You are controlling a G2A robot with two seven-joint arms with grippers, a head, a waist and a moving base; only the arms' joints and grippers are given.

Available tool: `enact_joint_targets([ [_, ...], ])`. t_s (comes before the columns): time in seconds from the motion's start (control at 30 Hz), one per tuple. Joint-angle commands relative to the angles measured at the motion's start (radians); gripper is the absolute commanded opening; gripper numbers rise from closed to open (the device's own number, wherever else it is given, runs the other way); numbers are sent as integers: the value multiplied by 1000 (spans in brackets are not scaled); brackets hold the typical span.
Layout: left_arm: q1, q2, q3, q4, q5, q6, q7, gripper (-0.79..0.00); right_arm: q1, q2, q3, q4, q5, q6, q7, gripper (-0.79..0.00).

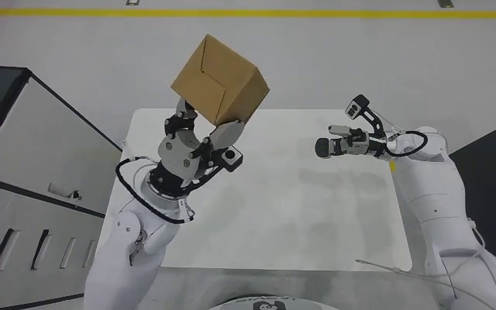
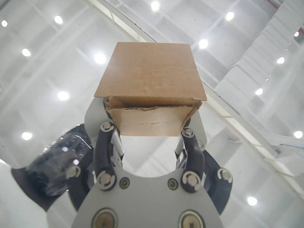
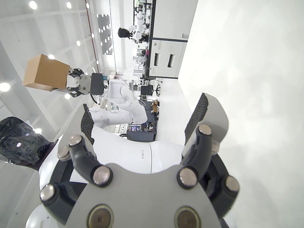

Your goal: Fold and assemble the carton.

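Over the right side of the table [image 1: 310, 209] I hold my right gripper [image 1: 322, 146] [image 3: 144, 117] with fingers spread wide, gripping nothing. Farther on, above the table's far left corner, my left gripper [image 1: 205, 132] [image 2: 149, 129] is clamped on the lower end of the brown carton [image 1: 219, 80] [image 2: 149, 72] [image 3: 45, 74], which is tilted and raised clear of the table.

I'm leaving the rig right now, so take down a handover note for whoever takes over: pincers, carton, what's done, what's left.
Left pincer: shut on the carton, held in the air over the far left corner of the table.
Right pincer: open, empty, over the table's right side.
Done: carton formed into a box; flaps on the end seen from above are folded in.
Left: probably check the gripped end, whose edge looks ragged, then set it down.
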Motion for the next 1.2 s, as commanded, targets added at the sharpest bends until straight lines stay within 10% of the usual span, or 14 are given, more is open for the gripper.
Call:
enact_joint_targets([
  [0.0, -12, 5, -13, 7, 177, 11, -16, -785, 0, 0, 0, 0, 0, 0, 0, 0],
  [1.17, -35, 17, -30, -32, 475, 47, -94, -785, 0, 0, 0, 0, 0, 0, 0, 0],
])
